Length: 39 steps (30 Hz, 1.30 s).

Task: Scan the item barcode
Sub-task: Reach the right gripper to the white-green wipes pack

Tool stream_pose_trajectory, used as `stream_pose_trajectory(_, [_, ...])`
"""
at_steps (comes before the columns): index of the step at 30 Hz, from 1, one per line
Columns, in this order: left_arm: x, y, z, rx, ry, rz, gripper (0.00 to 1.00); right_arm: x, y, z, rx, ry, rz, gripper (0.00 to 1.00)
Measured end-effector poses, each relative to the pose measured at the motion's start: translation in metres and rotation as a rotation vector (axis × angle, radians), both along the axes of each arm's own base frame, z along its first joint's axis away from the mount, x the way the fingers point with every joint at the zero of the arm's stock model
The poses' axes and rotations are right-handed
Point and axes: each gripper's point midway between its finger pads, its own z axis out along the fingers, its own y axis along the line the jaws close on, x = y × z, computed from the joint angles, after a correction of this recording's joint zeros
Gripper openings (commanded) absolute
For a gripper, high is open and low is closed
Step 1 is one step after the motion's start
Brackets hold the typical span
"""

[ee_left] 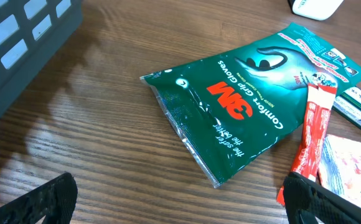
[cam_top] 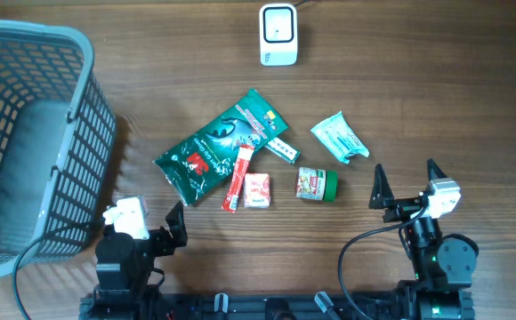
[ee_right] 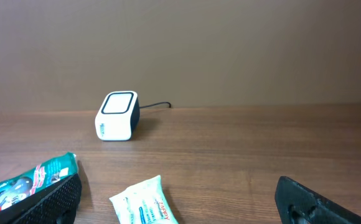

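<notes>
Our left tool point(cam_top: 151, 227) and right tool point(cam_top: 406, 171) sit at the near edge of the counter point(cam_top: 436, 80), both wide open and empty. That leaves every pick reachable. The green glove pack point(cam_top: 218, 147) lies mid-counter, its far end close to the scanner point(cam_top: 278, 34).

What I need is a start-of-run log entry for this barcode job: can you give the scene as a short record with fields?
scanner: white scanner, far side, cable attached
basket: grey basket, left
items: green glove pack, red stick sachet, pink packet, green-lidded tub, wipes pack, loose in the centre
left claw: open, empty, near glove pack
right claw: open, empty, right of tub
</notes>
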Motion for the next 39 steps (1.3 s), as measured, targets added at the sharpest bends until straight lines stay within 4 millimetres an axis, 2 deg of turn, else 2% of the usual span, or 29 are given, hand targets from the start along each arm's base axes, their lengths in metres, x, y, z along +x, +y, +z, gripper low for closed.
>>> stream_pose_trajectory(3, [0.0, 0.0, 0.0, 0.0, 0.0, 0.0, 1.0, 0.0, 0.0, 0.0, 0.024, 0.003, 0.0, 1.0])
stream_pose_trajectory(5, [0.0, 0.0, 0.0, 0.0, 0.0, 0.0, 1.0, 0.0, 0.0, 0.0, 0.122, 0.014, 0.0, 1.0])
stream_pose_trajectory(7, [0.0, 0.0, 0.0, 0.0, 0.0, 0.0, 1.0, -0.003, 0.008, 0.028, 0.325, -0.067, 0.065, 1.0])
stream_pose_trajectory(8, [0.0, 0.0, 0.0, 0.0, 0.0, -0.001, 1.0, -0.008, 0.019, 0.05, 0.358, -0.136, 0.147, 1.0])
stream_pose_trajectory(9, [0.0, 0.0, 0.0, 0.0, 0.0, 0.0, 1.0, -0.013, 0.028, 0.058, 0.379, -0.148, 0.209, 0.99])
stream_pose_trajectory(12, [0.0, 0.0, 0.0, 0.0, -0.001, 0.0, 1.0, -0.013, 0.038, 0.05, 0.425, 0.064, 0.233, 1.0])
stream_pose_trajectory(14, [0.001, 0.0, 0.001, 0.0, -0.003, 0.0, 1.0, -0.007, 0.038, 0.073, 0.396, 0.188, 0.206, 1.0])
stream_pose_trajectory(15, [0.0, 0.0, 0.0, 0.0, 0.002, 0.0, 1.0, 0.006, 0.038, 0.097, 0.37, 0.299, 0.189, 1.0])
stream_pose_trajectory(16, [0.0, 0.0, 0.0, 0.0, 0.002, 0.0, 1.0, 0.015, 0.037, 0.11, 0.36, 0.342, 0.182, 1.0])
stream_pose_trajectory(17, [0.001, 0.0, 0.0, 0.0, 0.0, 0.0, 1.0, 0.017, 0.037, 0.098, 0.358, 0.514, 0.159, 1.0])
stream_pose_trajectory(18, [0.0, 0.0, -0.001, 0.0, 0.004, 0.0, 1.0, 0.023, 0.038, 0.097, 0.355, 0.58, 0.156, 1.0])
stream_pose_trajectory(20, [0.0, 0.0, -0.001, 0.0, 0.004, 0.0, 1.0, 0.066, 0.043, 0.09, 0.371, 0.749, 0.176, 1.0])
stream_pose_trajectory(21, [0.0, 0.0, -0.001, 0.0, 0.005, 0.0, 1.0, 0.079, 0.054, 0.069, 0.414, 0.857, 0.234, 1.0])
stream_pose_trajectory(24, [0.0, 0.0, -0.001, 0.0, 0.004, 0.0, 1.0, 0.103, 0.075, 0.029, 0.546, 1.026, 0.334, 1.0])
stream_pose_trajectory(25, [0.0, 0.0, -0.001, 0.0, 0.005, 0.0, 1.0, 0.105, 0.081, 0.002, 0.611, 1.134, 0.338, 1.0])
stream_pose_trajectory(26, [0.0, 0.0, -0.001, 0.0, 0.005, 0.0, 1.0, 0.101, 0.083, -0.015, 0.674, 1.227, 0.31, 1.0])
stream_pose_trajectory(27, [0.0, 0.0, -0.001, 0.0, 0.005, -0.001, 1.0, 0.091, 0.084, -0.041, 0.764, 1.374, 0.242, 0.99])
stream_pose_trajectory(29, [0.0, 0.0, -0.001, 0.0, 0.005, 0.0, 1.0, 0.084, 0.084, -0.078, 0.841, 1.532, 0.128, 0.89])
stream_pose_trajectory(30, [0.0, 0.0, -0.001, 0.0, 0.005, 0.0, 1.0, 0.082, 0.081, -0.094, 0.851, 1.585, 0.043, 0.89])
stream_pose_trajectory(33, [0.0, 0.0, -0.001, 0.0, 0.005, -0.001, 1.0, 0.079, 0.064, -0.115, 0.824, 1.609, -0.182, 0.89])
stream_pose_trajectory(36, [0.0, 0.0, -0.001, 0.0, 0.005, 0.0, 1.0, 0.089, 0.043, -0.137, 0.784, 1.515, -0.386, 0.89])
stream_pose_trajectory(38, [0.0, 0.0, -0.001, 0.0, 0.005, -0.001, 1.0, 0.095, 0.042, -0.15, 0.773, 1.458, -0.408, 0.89])
stream_pose_trajectory(39, [0.0, 0.0, -0.001, 0.0, 0.005, 0.0, 1.0, 0.085, 0.044, -0.16, 0.767, 1.472, -0.434, 0.88])
